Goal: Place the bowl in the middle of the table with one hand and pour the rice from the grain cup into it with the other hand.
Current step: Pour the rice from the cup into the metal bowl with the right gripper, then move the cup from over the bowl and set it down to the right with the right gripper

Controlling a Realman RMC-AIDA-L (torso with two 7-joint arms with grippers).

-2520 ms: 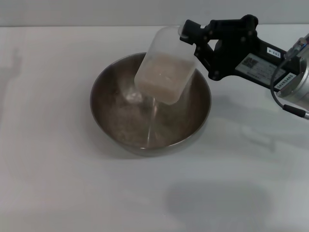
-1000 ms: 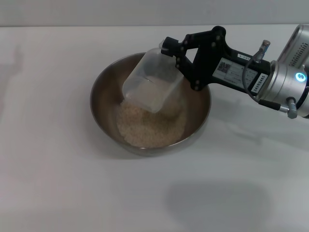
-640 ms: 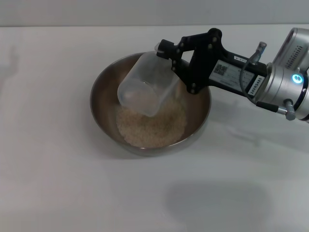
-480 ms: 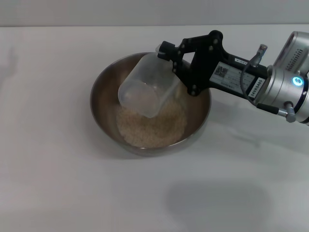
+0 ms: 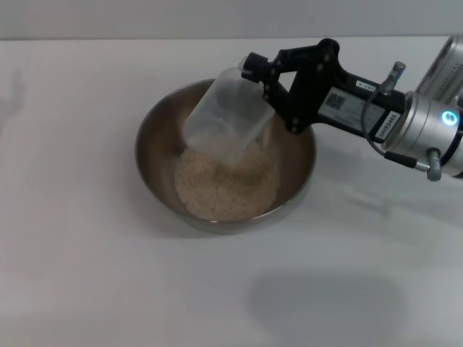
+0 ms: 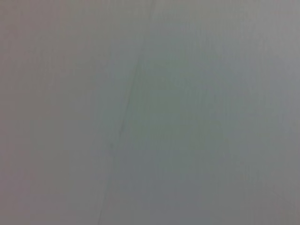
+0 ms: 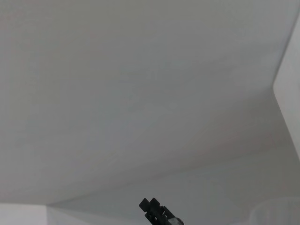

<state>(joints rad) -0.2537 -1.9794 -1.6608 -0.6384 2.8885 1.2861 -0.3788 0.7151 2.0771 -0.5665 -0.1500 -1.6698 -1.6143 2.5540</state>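
Observation:
The steel bowl point(image 5: 147, 155) stands in the middle of the white table point(image 5: 87, 260). A heap of pale rice point(image 5: 226, 186) lies in its bottom. My right gripper point(image 5: 270, 94) reaches in from the right over the bowl's far rim. It is shut on the clear grain cup point(image 5: 226, 121). The cup is tipped with its mouth down towards the rice and looks empty. The left gripper is out of view. The left wrist view shows only a blank grey surface.
The right arm's silver wrist point(image 5: 427, 126) hangs over the table's right side. The right wrist view shows pale walls and a small black part point(image 7: 157, 213) at its lower edge. A faint shadow point(image 5: 325, 303) lies on the table in front.
The cup's rice has gone into the bowl; the cup was full 2.5 s ago. In the last half second the cup has turned slightly, still tipped over the heap.

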